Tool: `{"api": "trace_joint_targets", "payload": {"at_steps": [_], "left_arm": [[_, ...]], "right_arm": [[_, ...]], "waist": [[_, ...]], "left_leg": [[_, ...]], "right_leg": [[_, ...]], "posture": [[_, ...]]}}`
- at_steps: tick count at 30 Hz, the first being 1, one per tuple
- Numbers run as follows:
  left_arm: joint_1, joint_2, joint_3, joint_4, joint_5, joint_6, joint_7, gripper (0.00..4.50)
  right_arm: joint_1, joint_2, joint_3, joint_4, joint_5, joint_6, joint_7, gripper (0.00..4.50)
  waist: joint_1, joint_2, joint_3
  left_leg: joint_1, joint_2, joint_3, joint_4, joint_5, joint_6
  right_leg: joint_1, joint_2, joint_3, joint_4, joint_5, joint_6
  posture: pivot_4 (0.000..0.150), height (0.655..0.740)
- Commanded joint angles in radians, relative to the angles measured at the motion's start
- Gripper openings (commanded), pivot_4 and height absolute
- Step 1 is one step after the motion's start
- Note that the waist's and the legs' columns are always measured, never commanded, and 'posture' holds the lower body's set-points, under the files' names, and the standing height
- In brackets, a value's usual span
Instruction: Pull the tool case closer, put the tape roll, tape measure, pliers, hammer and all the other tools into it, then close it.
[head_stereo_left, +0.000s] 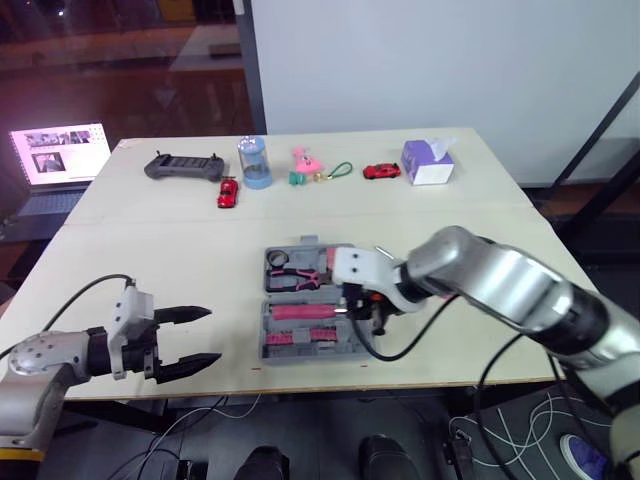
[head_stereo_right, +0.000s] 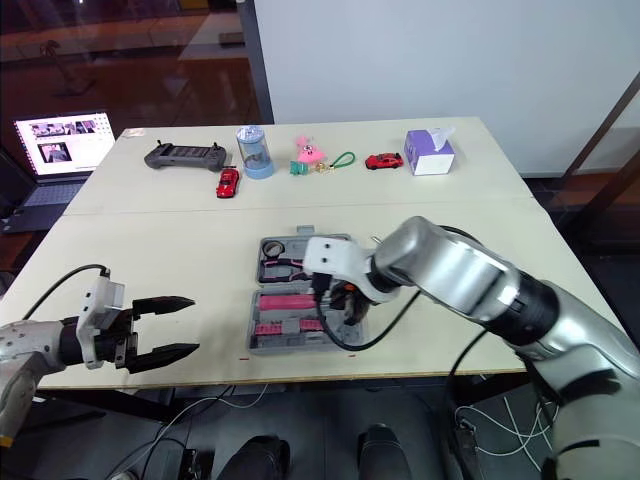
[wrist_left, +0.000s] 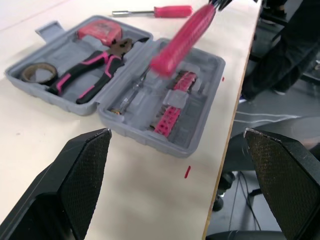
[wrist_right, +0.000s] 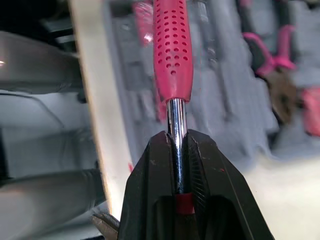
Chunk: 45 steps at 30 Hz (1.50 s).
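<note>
— What do we see in the right end effector (wrist_right: 175, 137)?
— It is clamped on the smooth chrome shaft of the hammer (wrist_right: 172, 50), whose pink dimpled grip hangs over the open tool case (wrist_left: 205, 75).
— And the case?
— It is grey moulded plastic, near the pale bench's (head_stereo_left: 180, 260) front edge. The pliers (wrist_left: 90, 70), tape roll (wrist_left: 37, 72) and tape measure (wrist_left: 100, 31) are seated inside.
— And the left end effector (head_stereo_left: 212, 335)?
— We see it spread wide and empty, well left of the case.

Bare table (head_stereo_left: 150, 260) lies between the left gripper (head_stereo_left: 213, 335) and the tool case (wrist_left: 145, 100); the hammer (wrist_left: 182, 37) hangs over it.
</note>
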Motion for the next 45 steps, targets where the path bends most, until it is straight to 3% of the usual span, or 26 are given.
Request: {"api": "trace_joint_targets", "payload": {"at_steps": [1, 10, 45], "left_arm": [[0.01, -0.007, 0.0, -0.006, 0.008, -0.044, -0.018, 4.5], [0.032, -0.028, -0.007, 0.036, 0.019, -0.113, -0.046, 4.5], [0.07, -0.066, -0.007, -0.007, 0.018, -0.137, -0.001, 4.5]], "right_arm": [[-0.053, 0.051, 0.044, 0.059, -0.041, 0.005, 0.001, 0.1], [-0.098, 0.137, 0.141, 0.181, -0.114, -0.019, 0.01, 0.1], [-0.078, 0.278, 0.188, 0.381, -0.27, -0.144, 0.091, 0.1]], "waist": [[-0.002, 0.0, 0.0], [-0.014, 0.0, 0.0], [-0.026, 0.0, 0.0]], "left_leg": [[0.0, 0.0, 0.0, 0.0, 0.0, 0.0], [-0.001, 0.0, 0.0, 0.0, 0.001, -0.002], [-0.001, 0.0, -0.001, -0.001, 0.002, -0.003]], "right_leg": [[0.0, 0.0, 0.0, 0.0, 0.0, 0.0], [-0.001, 0.0, 0.0, 0.0, 0.0, 0.0], [-0.003, 0.0, 0.0, 0.001, 0.0, 0.0]], "posture": [[0.15, 0.74], [0.15, 0.74], [0.15, 0.74]]}}
